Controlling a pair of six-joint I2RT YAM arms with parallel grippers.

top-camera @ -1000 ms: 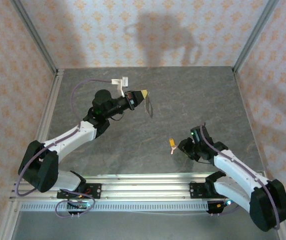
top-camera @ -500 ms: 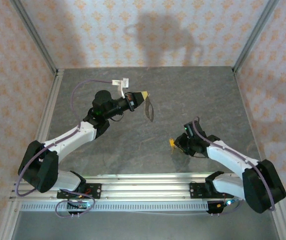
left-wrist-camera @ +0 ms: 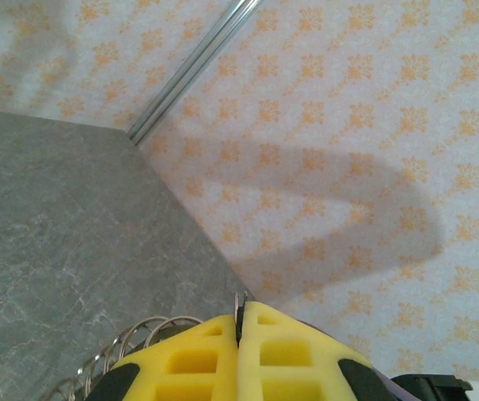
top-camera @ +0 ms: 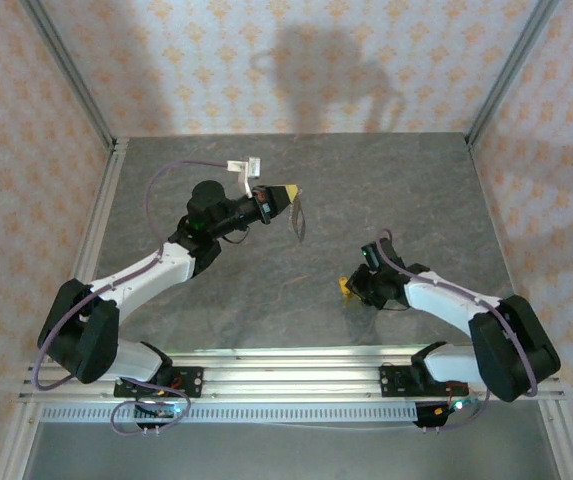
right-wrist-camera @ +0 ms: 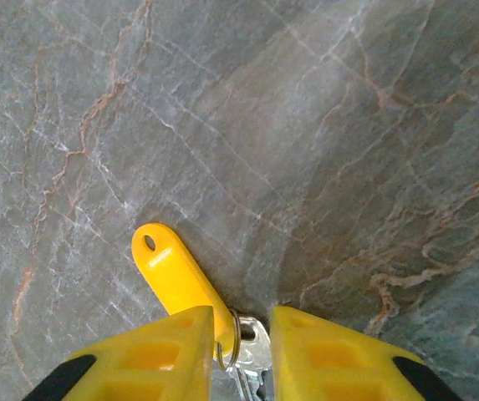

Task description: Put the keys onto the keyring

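At lower right of the overhead frame, the right gripper (top-camera: 350, 290) straddles the small yellow-tagged silvery keys (right-wrist-camera: 175, 277) on the grey table (top-camera: 416, 190), jaws apart, pickup in hand, while the left gripper (top-camera: 289, 189) up centre pinches the thin pale wire keyring (top-camera: 298, 218); next, squeeze squarely and lift.

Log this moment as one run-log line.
left gripper: shut on keyring | right gripper: open, straddling keys on table | keys not yet on keyring
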